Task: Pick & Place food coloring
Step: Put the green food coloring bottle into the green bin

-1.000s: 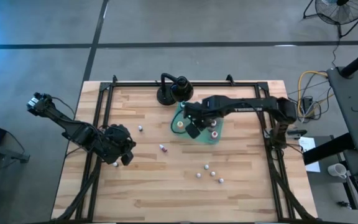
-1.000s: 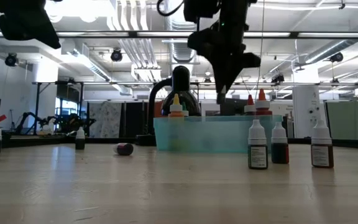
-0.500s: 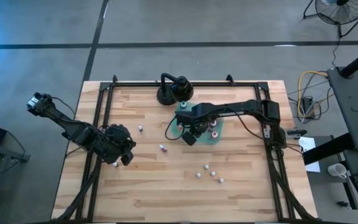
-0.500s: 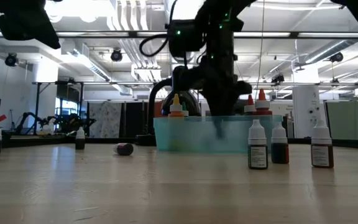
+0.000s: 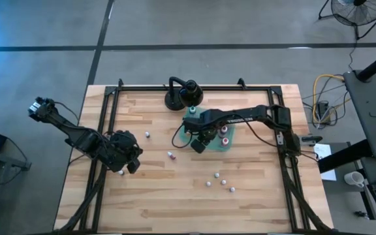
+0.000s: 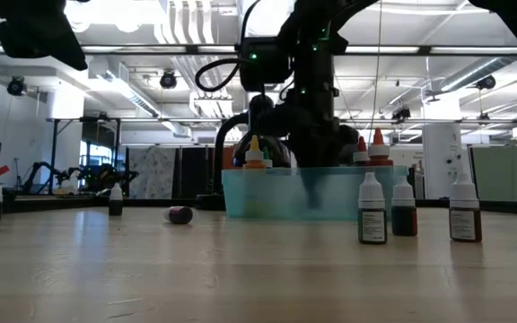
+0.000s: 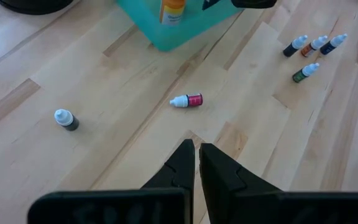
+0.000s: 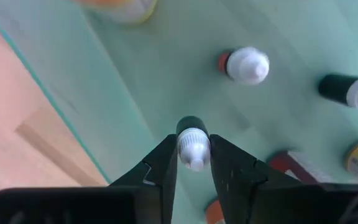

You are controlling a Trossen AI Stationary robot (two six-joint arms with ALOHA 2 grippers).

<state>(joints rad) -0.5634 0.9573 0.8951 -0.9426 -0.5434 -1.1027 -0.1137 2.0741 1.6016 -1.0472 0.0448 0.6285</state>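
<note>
My right gripper (image 8: 193, 152) points down into the teal tray (image 5: 230, 146), just inside its wall (image 6: 267, 193). Its open fingers stand close on either side of the white cap (image 8: 193, 148) of a small dark food coloring bottle that stands upright on the tray floor. Several more bottles stand in the tray (image 8: 244, 65). Other bottles are on the table: a pink one lying down (image 7: 186, 101), a dark one (image 7: 66, 119) and a group (image 7: 316, 48). My left gripper (image 7: 196, 155) hangs shut and empty over the table's left part (image 5: 130, 163).
A black round-based stand (image 5: 181, 94) is just beyond the tray at the far edge. Four bottles (image 6: 404, 208) stand in front of the tray on its near right side. A black frame (image 5: 109, 130) borders the wooden table. Bare wood stretches along the near edge.
My right gripper has come down from above the tray until its fingers are inside it, shifting a little toward the near edge. It has nearly stopped over the last half second. The left arm has kept still.
</note>
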